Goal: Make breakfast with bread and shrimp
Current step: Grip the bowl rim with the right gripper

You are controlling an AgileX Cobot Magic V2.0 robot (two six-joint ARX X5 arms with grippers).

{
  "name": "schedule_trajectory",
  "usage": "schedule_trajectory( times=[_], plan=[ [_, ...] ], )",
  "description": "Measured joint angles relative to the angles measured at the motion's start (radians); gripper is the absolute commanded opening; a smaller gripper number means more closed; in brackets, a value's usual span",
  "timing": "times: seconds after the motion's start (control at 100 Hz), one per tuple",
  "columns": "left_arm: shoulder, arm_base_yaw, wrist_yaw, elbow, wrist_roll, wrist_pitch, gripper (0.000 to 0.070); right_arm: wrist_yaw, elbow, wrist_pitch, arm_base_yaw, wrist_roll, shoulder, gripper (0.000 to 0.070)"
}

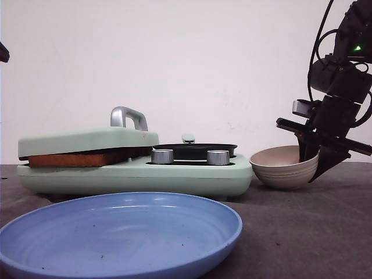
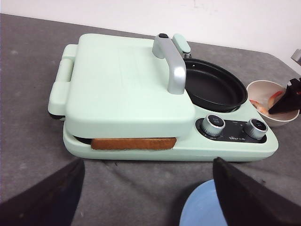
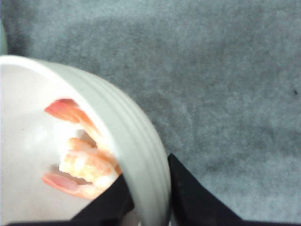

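Right claw pinched the rim of the pale bowl, one finger inside beside the shrimp and one outside. Left claw hung spread wide above the worktop, while the bread lay clamped under the mint-green grill's lid.

Orange-crusted bread pressed flat under closed lid; pale orange-red shrimp curled inside bowl.

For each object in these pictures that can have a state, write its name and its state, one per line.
Breakfast maker lid: closed on the bread.
Frying pan: empty.
Bowl: holds the shrimp.
Blue plate: empty.
Right gripper: clamped on the bowl rim.
Left gripper: open, empty.
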Motion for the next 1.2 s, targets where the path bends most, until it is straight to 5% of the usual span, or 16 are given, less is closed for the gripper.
schedule_trajectory(
  times=[0.04,0.24,0.35,0.56,0.68,0.88,1.2],
  plan=[
    [0.000,0.000,0.000,0.000,0.000,0.000,0.0470,0.002,0.000,-0.009,0.001,0.000,0.002,0.0339],
    [0.000,0.000,0.000,0.000,0.000,0.000,0.0470,-0.002,0.000,-0.021,0.004,0.000,0.011,0.0335],
    [0.000,0.000,0.000,0.000,0.000,0.000,0.0470,-0.002,0.001,-0.026,0.004,0.000,0.011,0.0270],
    [0.000,0.000,0.000,0.000,0.000,0.000,0.0470,-0.001,0.004,-0.058,0.004,-0.002,0.011,0.0260],
    [0.000,0.000,0.000,0.000,0.000,0.000,0.0470,0.002,0.005,-0.072,0.003,-0.004,0.011,0.0128],
    [0.000,0.000,0.000,0.000,0.000,-0.003,0.0470,-0.005,0.009,-0.089,-0.005,-0.004,0.010,0.0003],
    [0.000,0.000,0.000,0.000,0.000,-0.030,0.0470,-0.021,0.023,-0.089,-0.004,-0.004,0.005,0.0003]
  ],
)
